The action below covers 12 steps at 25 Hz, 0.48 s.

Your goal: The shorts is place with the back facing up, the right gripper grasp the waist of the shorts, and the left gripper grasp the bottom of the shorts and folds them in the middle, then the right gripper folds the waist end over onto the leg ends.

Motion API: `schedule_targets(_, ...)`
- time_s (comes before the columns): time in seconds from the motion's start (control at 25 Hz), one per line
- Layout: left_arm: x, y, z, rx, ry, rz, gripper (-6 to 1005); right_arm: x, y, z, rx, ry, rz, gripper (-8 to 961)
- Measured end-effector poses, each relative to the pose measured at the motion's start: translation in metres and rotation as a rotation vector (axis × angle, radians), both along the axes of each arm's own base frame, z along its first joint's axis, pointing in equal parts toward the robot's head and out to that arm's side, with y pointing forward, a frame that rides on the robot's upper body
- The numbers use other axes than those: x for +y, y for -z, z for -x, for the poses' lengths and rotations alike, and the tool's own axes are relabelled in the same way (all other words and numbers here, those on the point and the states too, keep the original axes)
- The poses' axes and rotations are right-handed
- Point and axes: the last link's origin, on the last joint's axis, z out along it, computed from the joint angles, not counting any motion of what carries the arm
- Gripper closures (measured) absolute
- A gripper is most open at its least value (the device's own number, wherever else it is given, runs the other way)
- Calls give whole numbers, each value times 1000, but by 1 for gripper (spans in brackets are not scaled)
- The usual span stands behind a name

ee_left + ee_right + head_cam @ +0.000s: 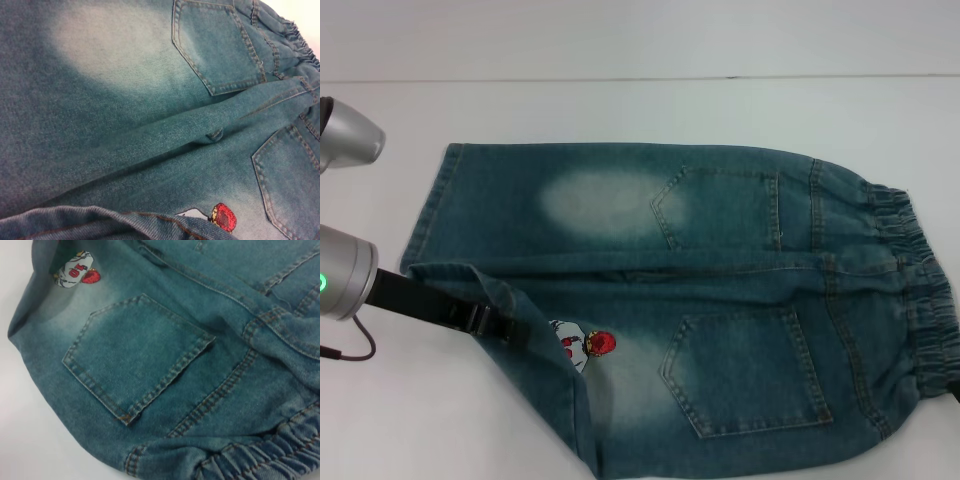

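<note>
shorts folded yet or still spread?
Mostly spread: the shorts lie back up, both pockets showing; only the near leg hem is lifted at the left gripper.

A plain white table top (620, 110), smooth and matte, fills the space in the head view, running out to the left and the near corner. Toward the back it ends at a thin dark straight seam line (640, 78) that crosses from side to side. Beyond that line rises a flat, pale grey-white back wall (640, 35), unmarked. In the right wrist view the same white surface shows bare along one edge.
</note>
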Motion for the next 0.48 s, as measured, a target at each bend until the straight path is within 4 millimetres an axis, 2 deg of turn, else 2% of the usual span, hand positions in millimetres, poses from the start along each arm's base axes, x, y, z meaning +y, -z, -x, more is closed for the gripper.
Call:
schedule_targets(0.04,0,0,0,0,0,0,919,-1,2,-1,6,-12,-3,694)
schedule_targets(0.24,0,1,0,-2,2,-2,919,-2,3,-1,28,-46,-20,895)
schedule_targets(0.48,3,0,2,0,4,-30,920,-10,-5,0,59,-69,-46,914)
